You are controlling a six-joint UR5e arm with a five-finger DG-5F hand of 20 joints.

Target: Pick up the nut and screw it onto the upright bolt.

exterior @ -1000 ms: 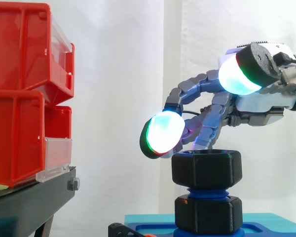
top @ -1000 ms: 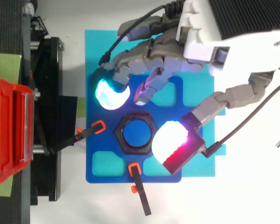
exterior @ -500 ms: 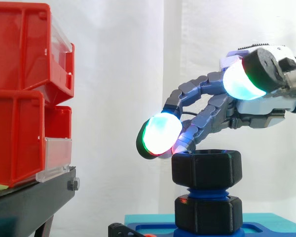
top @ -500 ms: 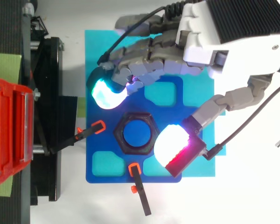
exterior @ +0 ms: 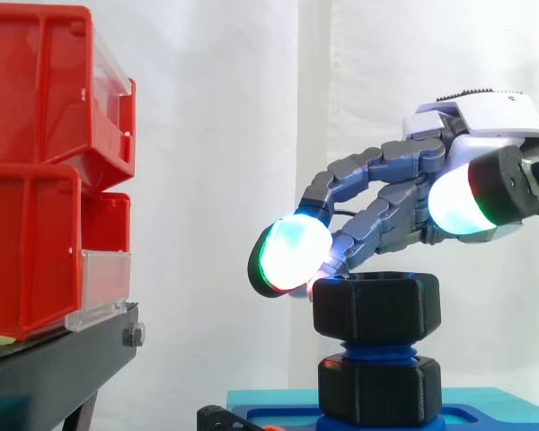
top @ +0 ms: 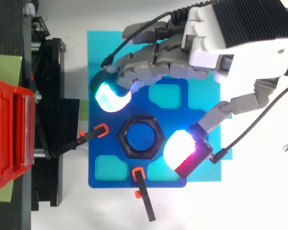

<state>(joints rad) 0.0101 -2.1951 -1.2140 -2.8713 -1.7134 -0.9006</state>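
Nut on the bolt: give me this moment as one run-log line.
nut: seated on upright bolt, above second nut | hand: open, fingers arched beside nut's top edge | grasp: none

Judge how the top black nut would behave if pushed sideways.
The top nut looks thick-walled, so probably stiff. It sits around the blue bolt, so it would likely turn rather than slide or tip. Its flat sides should offer fair grip.

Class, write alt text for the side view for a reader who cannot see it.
A robot hand reaches in from the right, open over a black nut atop an upright blue bolt. Red bins stand at left before a white curtain.
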